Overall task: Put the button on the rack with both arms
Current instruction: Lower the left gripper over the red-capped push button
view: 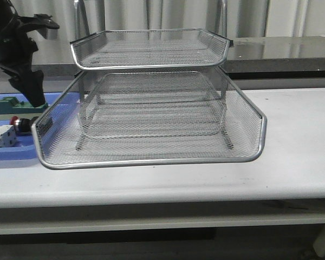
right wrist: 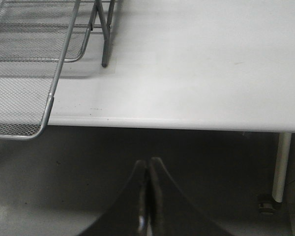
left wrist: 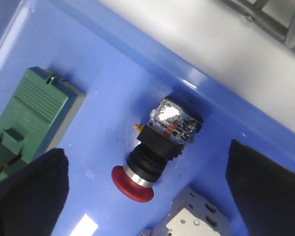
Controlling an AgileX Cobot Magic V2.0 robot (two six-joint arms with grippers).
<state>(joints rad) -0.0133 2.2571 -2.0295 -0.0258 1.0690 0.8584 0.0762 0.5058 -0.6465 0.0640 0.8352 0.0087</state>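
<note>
Two arms are involved, though only the left arm (view: 19, 59) is seen from the front, lowered over the blue tray (view: 11, 151) at nine o'clock of the rack (view: 151, 108). Nearest the table's (view: 292, 162) front edge, bare white surface is left along the rack's front rim and widely at three o'clock. The right gripper (right wrist: 148, 196) is held off the table, above and out past its front edge, its fingers pressed together with nothing between them. The button (left wrist: 155, 155) lies on its side in the tray, just beside the rack's left rim, between the spread fingers (left wrist: 29, 191) of the left gripper (left wrist: 147, 189), untouched by either. A green block (left wrist: 34, 113) and a white part (left wrist: 191, 221) lie close by, with little room around the button. Farthest back, the rack's upper tier (view: 151, 46) is seen bare.
</note>
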